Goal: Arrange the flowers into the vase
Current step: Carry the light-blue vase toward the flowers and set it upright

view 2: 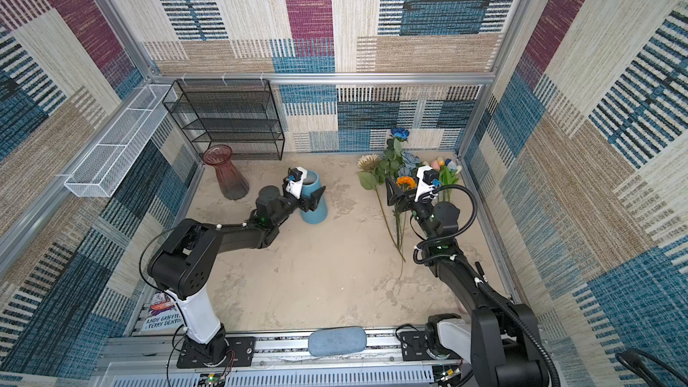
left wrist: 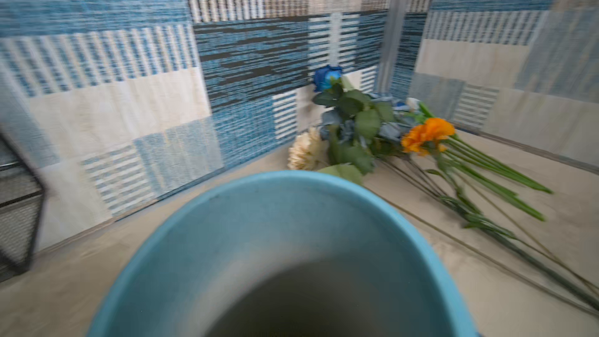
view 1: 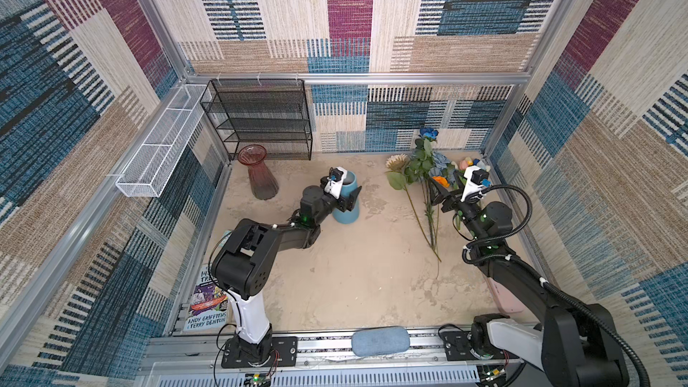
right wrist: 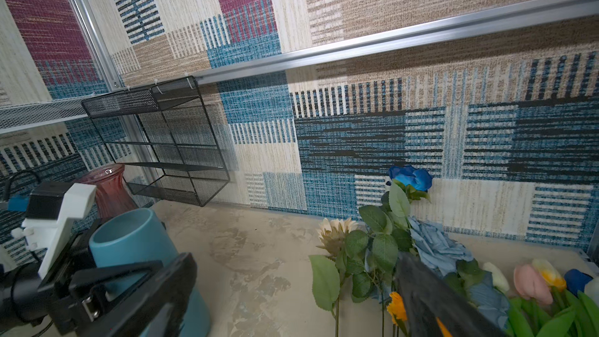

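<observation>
**Sandy tabletop [view 1: 353, 284]: blue vase [view 1: 348, 215] clasped, flowers [view 1: 419, 171] lying apart**

Near mid-table, the left gripper [view 1: 346, 194] clamps the blue vase between its jaws. The flowers lie bunched by the far right corner, blooms toward the wall. The right gripper [view 1: 446, 191] hovers over their stems, jaws spread wide, holding nothing.

Beige table [view 1: 353, 273] bears flowers [view 1: 420, 167], blue vase [view 1: 350, 215], red vase [view 1: 262, 180].

A black mesh shelf [view 1: 257, 119] backs onto patchwork woven walls [view 1: 350, 13]. Beside the shelf hangs a white mesh basket [view 1: 160, 152]; along its top runs an aluminium rail [view 1: 409, 78]; before it spreads mottled beige floor [view 1: 353, 273].
</observation>
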You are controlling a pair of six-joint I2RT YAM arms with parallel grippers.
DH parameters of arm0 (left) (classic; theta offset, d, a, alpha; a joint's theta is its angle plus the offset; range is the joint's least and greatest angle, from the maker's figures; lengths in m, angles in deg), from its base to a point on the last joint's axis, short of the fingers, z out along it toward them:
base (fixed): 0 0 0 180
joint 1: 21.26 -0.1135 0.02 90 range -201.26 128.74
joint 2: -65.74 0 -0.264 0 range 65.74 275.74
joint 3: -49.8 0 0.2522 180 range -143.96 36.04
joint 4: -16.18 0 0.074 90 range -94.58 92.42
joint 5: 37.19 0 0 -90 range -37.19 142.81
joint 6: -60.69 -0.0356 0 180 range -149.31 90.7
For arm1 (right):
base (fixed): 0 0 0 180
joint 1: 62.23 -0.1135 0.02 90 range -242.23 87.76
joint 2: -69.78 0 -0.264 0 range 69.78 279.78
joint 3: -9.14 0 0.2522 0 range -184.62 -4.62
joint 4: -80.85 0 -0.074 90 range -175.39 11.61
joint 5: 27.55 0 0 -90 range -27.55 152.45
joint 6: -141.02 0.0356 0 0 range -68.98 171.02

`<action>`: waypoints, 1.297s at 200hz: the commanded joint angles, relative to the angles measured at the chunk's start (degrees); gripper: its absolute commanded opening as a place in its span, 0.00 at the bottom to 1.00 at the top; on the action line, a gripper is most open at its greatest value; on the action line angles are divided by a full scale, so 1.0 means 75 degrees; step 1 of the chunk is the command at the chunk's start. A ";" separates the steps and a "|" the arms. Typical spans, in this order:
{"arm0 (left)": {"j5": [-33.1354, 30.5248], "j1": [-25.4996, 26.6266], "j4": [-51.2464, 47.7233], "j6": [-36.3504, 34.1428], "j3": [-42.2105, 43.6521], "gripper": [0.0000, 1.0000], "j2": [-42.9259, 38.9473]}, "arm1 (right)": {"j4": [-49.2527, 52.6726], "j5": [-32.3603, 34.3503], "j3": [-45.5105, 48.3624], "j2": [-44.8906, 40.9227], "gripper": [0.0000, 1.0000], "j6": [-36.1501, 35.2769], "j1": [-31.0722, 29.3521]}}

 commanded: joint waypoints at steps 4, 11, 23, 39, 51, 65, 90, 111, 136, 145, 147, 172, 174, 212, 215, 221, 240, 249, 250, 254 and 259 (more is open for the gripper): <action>0.0140 0.0568 0.0411 -0.0776 -0.0563 0.33 0.0228 | -0.0364 0.0049 -0.0213 0.0210 1.00 0.0208 -0.0011; 0.0133 0.0665 0.0385 -0.0819 -0.0665 0.33 0.0327 | -0.0303 0.0052 -0.0326 0.0298 1.00 0.0304 -0.0011; 0.0234 0.0707 0.0533 -0.0779 -0.0742 0.34 0.0461 | -0.0210 -0.0015 -0.0481 0.0414 1.00 0.0407 -0.0014; 0.0281 0.0710 0.0930 -0.0835 -0.0736 0.35 0.0668 | -0.0255 -0.0210 -0.0565 0.0496 1.00 0.0436 -0.0011; 0.0222 0.0710 0.1165 -0.0941 -0.0767 0.35 0.0842 | -0.0322 -0.0238 -0.0521 0.0508 1.00 0.0448 -0.0011; 0.0266 0.0710 0.1210 -0.1115 -0.0897 0.35 0.1020 | -0.0317 -0.0273 -0.0526 0.0532 1.00 0.0407 -0.0012; 0.0211 0.0688 0.1012 -0.1170 -0.1061 0.36 0.1118 | 0.0255 -0.0157 -0.0851 0.0651 1.00 0.0399 -0.0011; 0.0061 0.0623 0.1158 -0.1200 -0.1041 0.40 0.1183 | 0.0774 -0.0238 -0.1147 0.0832 0.98 0.0354 -0.0022; 0.0074 0.0546 0.1099 -0.1173 -0.1099 0.51 0.1184 | 0.1234 -0.0258 -0.1450 0.1090 0.95 0.0397 -0.0022; 0.0075 0.0519 0.1072 -0.1162 -0.1103 0.52 0.1172 | 0.1580 -0.0205 -0.1674 0.1238 0.94 0.0434 -0.0022; 0.0084 0.0513 0.1066 -0.1165 -0.1106 0.54 0.1172 | 0.1660 -0.0204 -0.1730 0.1283 0.94 0.0435 -0.0022; 0.0018 0.0458 0.1139 -0.1159 -0.1056 0.91 0.1138 | 0.2468 -0.0250 -0.2326 0.1650 0.92 0.0389 -0.0034; 0.0017 0.0462 0.1164 -0.1158 -0.1039 0.92 0.1137 | 0.2539 -0.0247 -0.2371 0.1691 0.92 0.0383 -0.0034; 0.0114 0.0406 0.1102 -0.1030 -0.0920 0.99 0.0844 | 0.2845 -0.0203 -0.2580 0.1772 0.93 0.0283 -0.0093; 0.0136 0.0399 0.1067 -0.1007 -0.0923 0.99 0.0809 | 0.2846 -0.0214 -0.2580 0.1774 0.93 0.0269 -0.0093; 0.0204 0.0385 0.0989 -0.0974 -0.0923 0.99 0.0747 | 0.2835 -0.0227 -0.2572 0.1757 0.93 0.0272 -0.0104; 0.0356 0.0370 0.0967 -0.0850 -0.0856 1.00 0.0540 | 0.2835 -0.0218 -0.2557 0.1721 0.94 0.0280 -0.0116; 0.0476 0.0358 0.0915 -0.0847 -0.0826 1.00 0.0431 | 0.2835 -0.0204 -0.2546 0.1706 0.94 0.0275 -0.0117; 0.0481 0.0358 0.0911 -0.0845 -0.0816 1.00 0.0420 | 0.2835 -0.0204 -0.2551 0.1704 0.94 0.0276 -0.0117; 0.0485 0.0358 0.0899 -0.0831 -0.0791 0.99 0.0375 | 0.2841 -0.0203 -0.2546 0.1704 0.94 0.0283 -0.0117; 0.0485 0.0348 0.0896 -0.0820 -0.0764 1.00 0.0327 | 0.2846 -0.0203 -0.2551 0.1692 0.95 0.0284 -0.0117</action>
